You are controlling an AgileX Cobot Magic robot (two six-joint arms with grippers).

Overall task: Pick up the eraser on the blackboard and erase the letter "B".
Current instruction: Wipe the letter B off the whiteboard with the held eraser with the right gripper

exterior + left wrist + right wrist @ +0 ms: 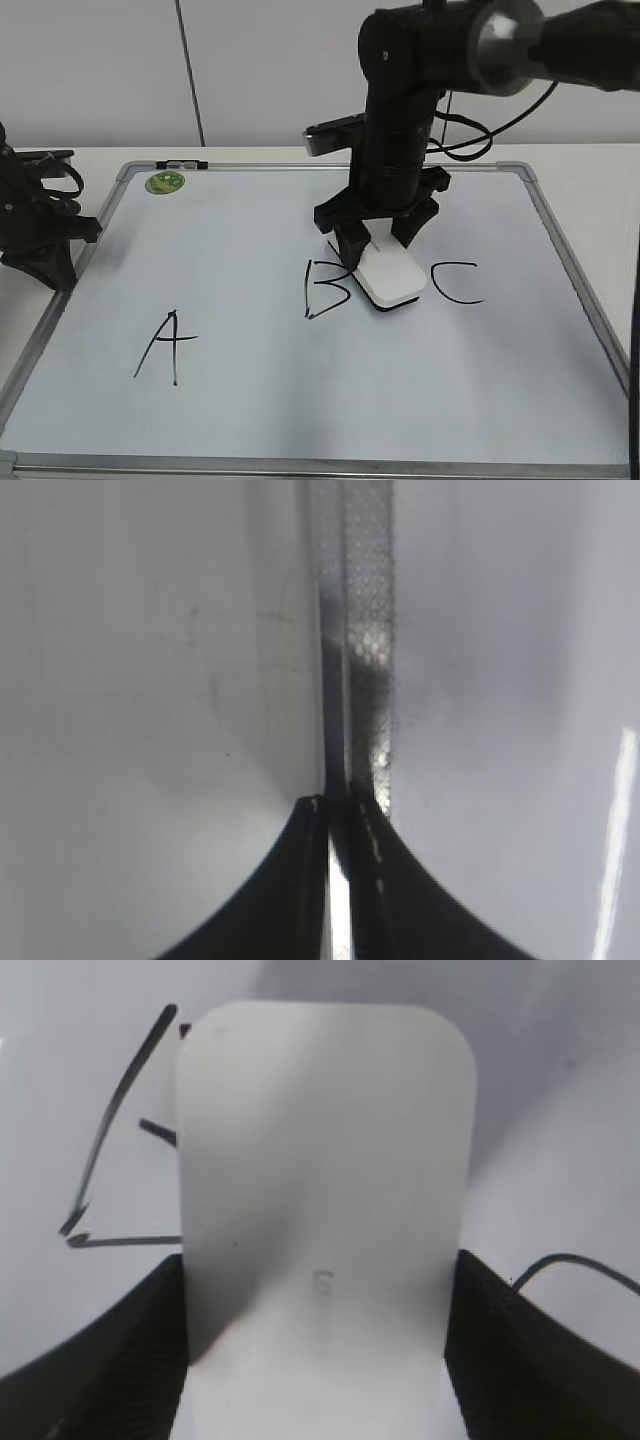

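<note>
The blackboard (300, 400) is a pale board in a silver frame lying flat on the table. The letter "B" (322, 288) is drawn in black at its middle. My right gripper (382, 243) is shut on the white eraser (390, 274), which rests on the board against the right side of the B. In the right wrist view the eraser (320, 1210) fills the space between the jaws (315, 1290), with strokes of the B (110, 1160) to its left. My left gripper (60, 250) is shut and empty at the board's left edge; its wrist view shows the closed fingers (340, 815) over the frame (365, 630).
A black "A" (165, 345) is at the board's left and a black "C" (458, 282) just right of the eraser. A small green round magnet (165, 182) and a dark marker (182, 163) lie at the board's far left corner.
</note>
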